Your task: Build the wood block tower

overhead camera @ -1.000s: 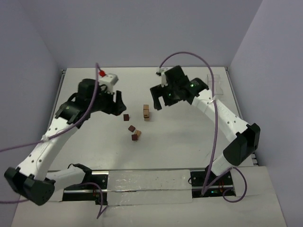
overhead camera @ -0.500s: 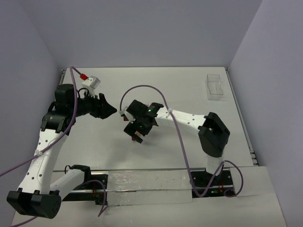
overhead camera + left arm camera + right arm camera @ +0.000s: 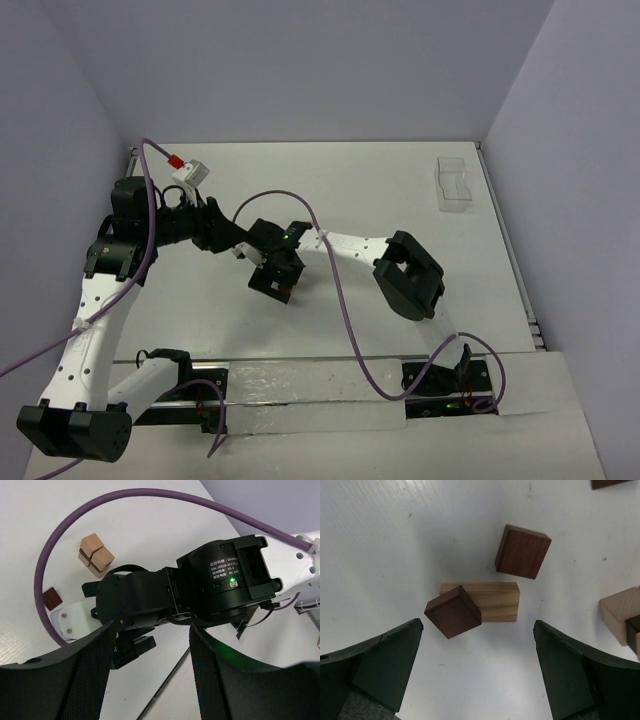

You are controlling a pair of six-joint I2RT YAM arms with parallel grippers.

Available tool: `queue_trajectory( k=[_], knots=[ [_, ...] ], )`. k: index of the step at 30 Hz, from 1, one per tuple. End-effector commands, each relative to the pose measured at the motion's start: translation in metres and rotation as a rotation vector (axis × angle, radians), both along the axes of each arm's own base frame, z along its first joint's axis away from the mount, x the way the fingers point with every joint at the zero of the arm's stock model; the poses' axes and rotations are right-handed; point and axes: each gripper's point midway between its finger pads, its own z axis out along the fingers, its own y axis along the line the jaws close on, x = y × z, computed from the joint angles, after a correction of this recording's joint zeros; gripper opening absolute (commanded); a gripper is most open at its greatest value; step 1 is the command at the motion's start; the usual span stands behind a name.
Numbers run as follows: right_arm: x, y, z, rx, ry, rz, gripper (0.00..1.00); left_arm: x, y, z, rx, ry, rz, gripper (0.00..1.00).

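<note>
The right gripper (image 3: 477, 630) hangs low over the table (image 3: 380, 540), jaws spread wide, nothing in them. Look between those jaws: a dark cube (image 3: 453, 611) tipped against a tan block (image 3: 492, 600) that lies flat. A second brown block (image 3: 522, 551) sits just beyond, apart from that pair. The left gripper (image 3: 220, 232) hovers close behind the right arm's wrist, splayed too, and empty.

How far along? Barely begun, I'd say. The nearest thing to a tower is a small clump (image 3: 94, 556), two tan cubes with a dark one tucked against them, off to one side of the right gripper. A lone brown cube (image 3: 51, 598) lies near it. The loose wood blocks under the right gripper all have to be picked up and stacked, so nearly the whole job is left.

Now the trouble spots. From above, the right arm covers almost every block. The right wrist view cuts the clump off at its edge, and in the left wrist view I can't tell whether it stands stacked or lies toppled. The clear tray (image 3: 455, 185) sits well away in the far corner, too small to tell what's inside.
</note>
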Motion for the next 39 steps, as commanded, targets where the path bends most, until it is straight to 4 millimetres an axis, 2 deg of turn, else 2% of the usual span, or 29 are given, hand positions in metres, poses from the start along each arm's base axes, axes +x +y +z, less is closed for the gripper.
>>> queue_trajectory(
  k=[1,12,18,21,23,26,36,39],
  knots=[
    [0.009,0.01,0.004,0.006,-0.022,0.039,1.0,0.001,-0.003,0.026,-0.049,-0.078,-0.023,0.66],
    [0.009,0.01,-0.007,-0.012,0.028,0.055,1.0,0.004,-0.002,0.043,-0.092,-0.077,-0.006,0.68],
    [0.008,0.003,-0.014,-0.028,0.068,0.058,0.99,0.007,0.0,0.044,-0.111,-0.059,0.015,0.68],
    [0.006,0.002,-0.014,-0.025,0.082,0.06,0.92,0.007,0.001,0.044,-0.115,-0.06,0.021,0.68],
    [0.005,0.001,-0.012,-0.026,0.092,0.071,0.81,0.008,0.002,0.044,-0.115,-0.06,0.027,0.68],
    [0.003,0.003,-0.009,-0.031,0.105,0.086,0.73,0.009,0.003,0.042,-0.108,-0.06,0.033,0.68],
    [-0.001,-0.006,0.021,-0.106,0.11,0.164,0.56,0.008,0.007,0.042,-0.101,-0.065,0.049,0.67],
    [0.012,0.004,0.047,-0.095,0.061,0.167,0.52,0.01,0.008,0.046,-0.109,-0.071,0.054,0.68]
  ],
)
